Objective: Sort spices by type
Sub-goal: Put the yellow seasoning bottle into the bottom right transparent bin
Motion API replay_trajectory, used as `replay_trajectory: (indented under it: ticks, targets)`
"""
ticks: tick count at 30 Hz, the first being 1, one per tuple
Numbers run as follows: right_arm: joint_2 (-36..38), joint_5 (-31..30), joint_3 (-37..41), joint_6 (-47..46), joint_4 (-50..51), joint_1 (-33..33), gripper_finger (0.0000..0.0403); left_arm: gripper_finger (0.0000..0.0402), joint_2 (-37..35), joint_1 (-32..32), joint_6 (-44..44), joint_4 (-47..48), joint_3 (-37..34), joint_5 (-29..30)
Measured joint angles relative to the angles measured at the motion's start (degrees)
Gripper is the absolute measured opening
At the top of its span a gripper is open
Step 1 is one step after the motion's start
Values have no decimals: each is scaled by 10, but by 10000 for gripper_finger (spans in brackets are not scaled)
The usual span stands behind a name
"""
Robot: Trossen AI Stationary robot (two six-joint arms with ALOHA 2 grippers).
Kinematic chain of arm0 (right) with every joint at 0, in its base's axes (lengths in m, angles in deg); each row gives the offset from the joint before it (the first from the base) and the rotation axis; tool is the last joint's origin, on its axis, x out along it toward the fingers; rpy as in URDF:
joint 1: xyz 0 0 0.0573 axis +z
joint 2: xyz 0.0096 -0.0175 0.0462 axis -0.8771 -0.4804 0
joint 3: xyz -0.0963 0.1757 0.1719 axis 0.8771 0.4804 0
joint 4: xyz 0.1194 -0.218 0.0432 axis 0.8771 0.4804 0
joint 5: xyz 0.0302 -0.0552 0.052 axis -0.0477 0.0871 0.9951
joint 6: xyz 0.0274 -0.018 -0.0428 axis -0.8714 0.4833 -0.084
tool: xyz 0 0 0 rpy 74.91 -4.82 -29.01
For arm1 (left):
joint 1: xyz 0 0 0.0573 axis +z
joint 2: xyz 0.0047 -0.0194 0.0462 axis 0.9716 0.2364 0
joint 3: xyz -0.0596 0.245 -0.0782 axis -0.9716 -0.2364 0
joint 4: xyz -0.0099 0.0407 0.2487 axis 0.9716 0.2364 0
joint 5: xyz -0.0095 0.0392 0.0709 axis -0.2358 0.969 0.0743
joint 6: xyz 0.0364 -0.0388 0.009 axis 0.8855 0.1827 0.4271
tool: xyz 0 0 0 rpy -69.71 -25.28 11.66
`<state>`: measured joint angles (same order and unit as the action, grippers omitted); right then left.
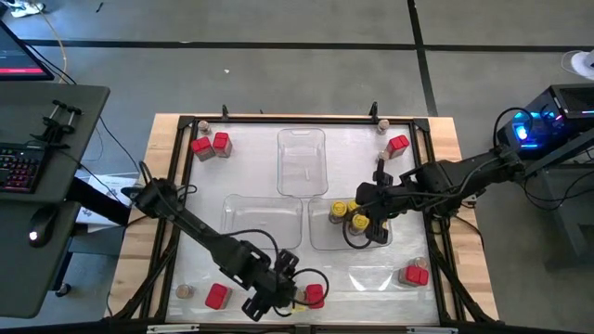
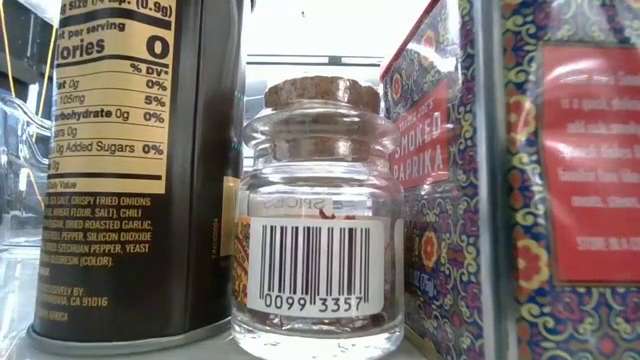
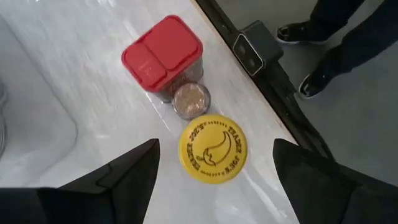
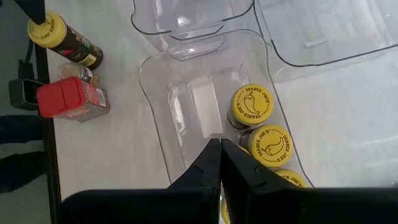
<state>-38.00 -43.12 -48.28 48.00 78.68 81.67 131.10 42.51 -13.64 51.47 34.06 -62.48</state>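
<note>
My left gripper (image 3: 216, 149) is open near the table's near edge, one finger on each side of a yellow-lidded jar (image 3: 212, 149) standing upright; a gap shows at both sides. Beside that jar stand a cork-topped jar (image 3: 191, 99) and a red box (image 3: 163, 53). The same jar (image 2: 318, 215), dark yellow-lid jar (image 2: 120, 170) and red box (image 2: 500, 180) fill the low view. My right gripper (image 4: 221, 152) is shut above a clear tray (image 4: 180, 99) that holds five yellow-lidded jars (image 4: 252, 102). In the high view it hovers at that tray (image 1: 320, 237).
Two red boxes (image 1: 211, 144) stand at the far left, one (image 1: 398, 144) at the far right, one (image 1: 216, 295) near left, one (image 1: 413, 276) near right. Small jars sit beside them. Other clear trays (image 1: 302, 162) (image 1: 264, 218) lie mid-table. A raised frame (image 1: 186, 186) borders the table.
</note>
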Motion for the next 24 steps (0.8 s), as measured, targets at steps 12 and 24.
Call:
replay_trajectory:
  ticks: [12, 24]
  targets:
    - [0, 0, 0, 4, 10, 0, 0, 301, 17, 16, 27, -7, -12, -36]
    - [0, 0, 0, 4, 10, 0, 0, 301, 17, 20, 45, -20, -33, -50]
